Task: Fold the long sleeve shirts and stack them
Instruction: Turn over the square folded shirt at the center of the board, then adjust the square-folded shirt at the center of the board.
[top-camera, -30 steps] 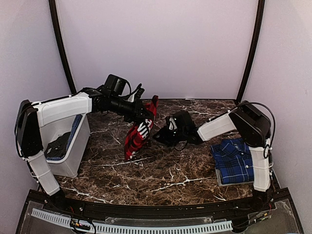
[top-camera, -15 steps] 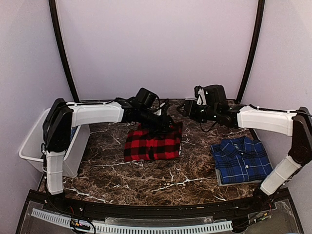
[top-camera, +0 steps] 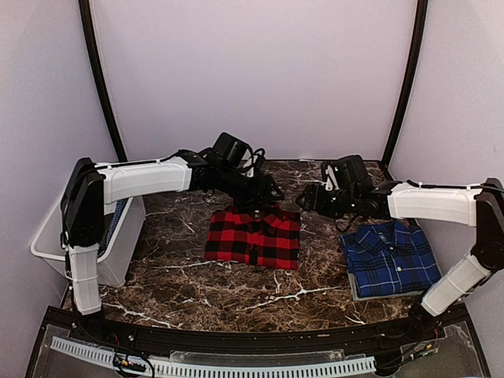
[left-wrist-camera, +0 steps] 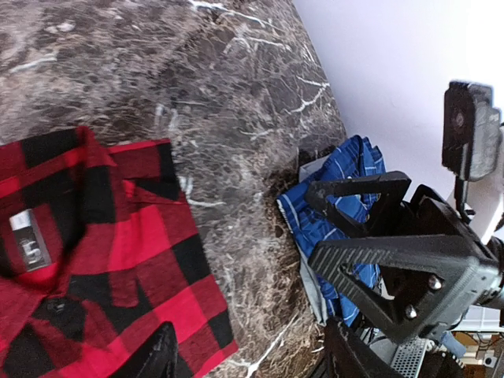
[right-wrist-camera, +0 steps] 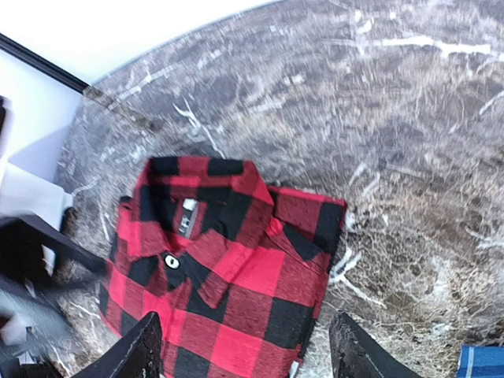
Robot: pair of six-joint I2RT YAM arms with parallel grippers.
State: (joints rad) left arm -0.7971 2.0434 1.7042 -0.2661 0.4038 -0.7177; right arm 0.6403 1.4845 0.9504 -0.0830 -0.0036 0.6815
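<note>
Shirts lay apart in the top view. The red shirt (top-camera: 253,236) was folded flat at mid-table (top-camera: 236,287), collar to the far side. The blue shirt (top-camera: 390,256) was folded on a pale board (top-camera: 360,294) at the right. A white bin (top-camera: 49,246) sat at the left edge. The left gripper (top-camera: 266,197) hung over the red shirt's far edge, and the right gripper (top-camera: 309,201) was between the shirts, toward the back.

In the left wrist view, that claw's fingers (left-wrist-camera: 156,356) stood wide apart with nothing between them. The red shirt filled the lower left. The right gripper's black frame blocked part of the blue shirt beyond bare marble.

In the right wrist view, its fingers (right-wrist-camera: 356,346) also stood wide and empty, above the red shirt's near half. The collar and one button were plain to see. The left arm was a dark blur at the left edge, and a corner of blue shirt showed at the bottom right.
</note>
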